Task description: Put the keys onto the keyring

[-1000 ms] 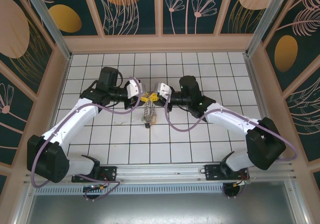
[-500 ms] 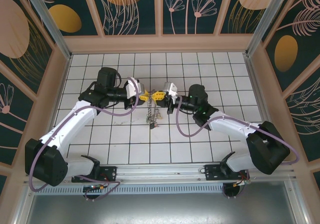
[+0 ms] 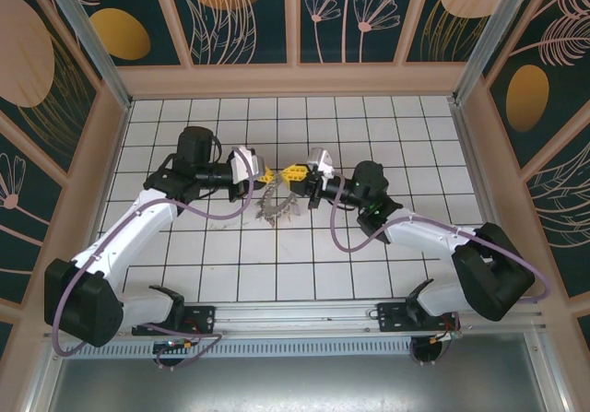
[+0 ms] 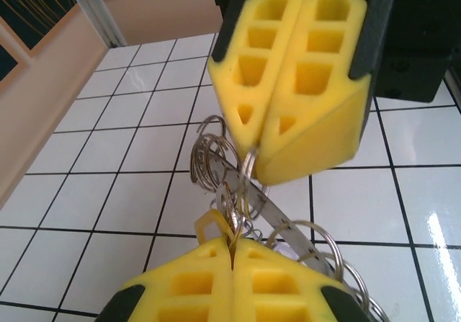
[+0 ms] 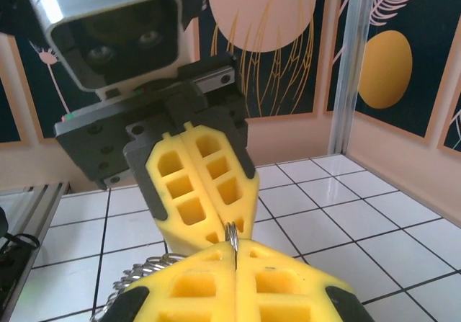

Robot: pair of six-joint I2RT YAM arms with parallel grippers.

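Note:
The keyring (image 3: 275, 207), a bunch of coiled grey wire rings on a metal strip, hangs between both grippers above the white tiles. My left gripper (image 3: 265, 174) is shut on thin rings of it (image 4: 232, 241), and a small yellow key head (image 4: 207, 225) sticks out beside the seam. Facing it tip to tip, my right gripper (image 3: 297, 174) is shut on a single thin ring (image 5: 235, 244). The coils trail off low and left in the right wrist view (image 5: 140, 273). In the left wrist view the metal strip and the larger rings (image 4: 317, 239) run to the right under the right gripper (image 4: 257, 153).
Peach walls and aluminium posts (image 3: 473, 71) fence the tiled floor (image 3: 369, 255) on three sides. Purple cables (image 3: 346, 237) loop off both arms. The arm bases sit on a rail (image 3: 295, 318) at the near edge.
My left gripper's jaws have closed on the rings. The right gripper has shifted slightly right and up. The keyring, which hung straight down, has bunched into a curve beneath the fingertips.

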